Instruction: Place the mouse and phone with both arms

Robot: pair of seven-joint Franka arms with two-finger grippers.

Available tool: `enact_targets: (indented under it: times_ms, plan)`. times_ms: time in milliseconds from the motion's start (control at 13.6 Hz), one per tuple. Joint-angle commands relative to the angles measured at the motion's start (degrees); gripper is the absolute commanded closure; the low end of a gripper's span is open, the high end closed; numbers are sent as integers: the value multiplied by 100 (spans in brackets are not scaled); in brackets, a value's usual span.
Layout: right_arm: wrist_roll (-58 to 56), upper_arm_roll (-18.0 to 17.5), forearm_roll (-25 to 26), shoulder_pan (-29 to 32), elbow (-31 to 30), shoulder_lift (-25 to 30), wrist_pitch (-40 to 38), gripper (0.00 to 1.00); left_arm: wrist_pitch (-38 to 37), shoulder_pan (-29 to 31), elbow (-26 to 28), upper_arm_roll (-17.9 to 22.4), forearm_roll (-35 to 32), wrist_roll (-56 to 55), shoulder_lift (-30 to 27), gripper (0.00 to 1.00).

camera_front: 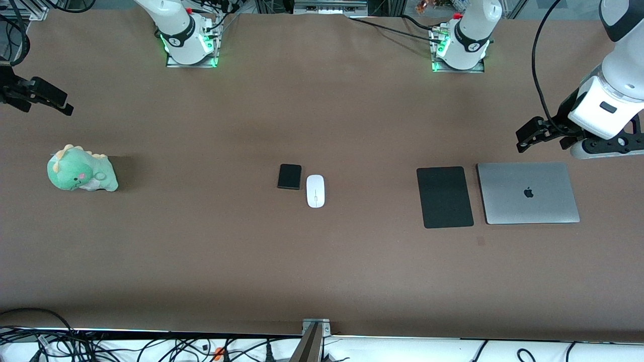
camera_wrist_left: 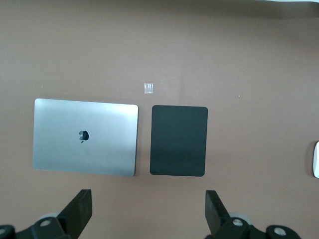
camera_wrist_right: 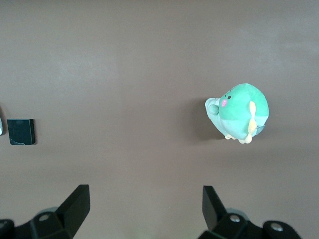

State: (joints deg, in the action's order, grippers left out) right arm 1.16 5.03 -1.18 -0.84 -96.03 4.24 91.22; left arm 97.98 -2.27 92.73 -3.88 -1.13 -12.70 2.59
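The white mouse (camera_front: 315, 191) and the black phone (camera_front: 289, 176) lie side by side at the table's middle, the phone toward the right arm's end. My left gripper (camera_front: 527, 137) hangs open and empty over bare table beside the laptop. In the left wrist view its fingers (camera_wrist_left: 79, 209) stand wide apart, and the mouse's edge (camera_wrist_left: 316, 159) just shows. My right gripper (camera_front: 59, 103) hangs open and empty over the right arm's end of the table. The right wrist view shows its spread fingers (camera_wrist_right: 77, 201) and the phone (camera_wrist_right: 21, 131).
A flat black mouse pad (camera_front: 445, 197) and a shut silver laptop (camera_front: 528, 193) lie toward the left arm's end; both show in the left wrist view (camera_wrist_left: 178, 141) (camera_wrist_left: 84, 137). A green plush dinosaur (camera_front: 80, 169) sits toward the right arm's end.
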Motion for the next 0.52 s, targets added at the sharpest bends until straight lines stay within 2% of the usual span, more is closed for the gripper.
enact_targets:
  times_ms: [0, 442]
  plan:
    - [-2, -73, 39, 57, -47, 121, -61, 0, -85, 25, -11, -33, 43, 22, -29, 0]
    - [-2, -73, 39, 57, -47, 121, -61, 0, -94, 34, -150, -7, 43, 75, 58, 0]
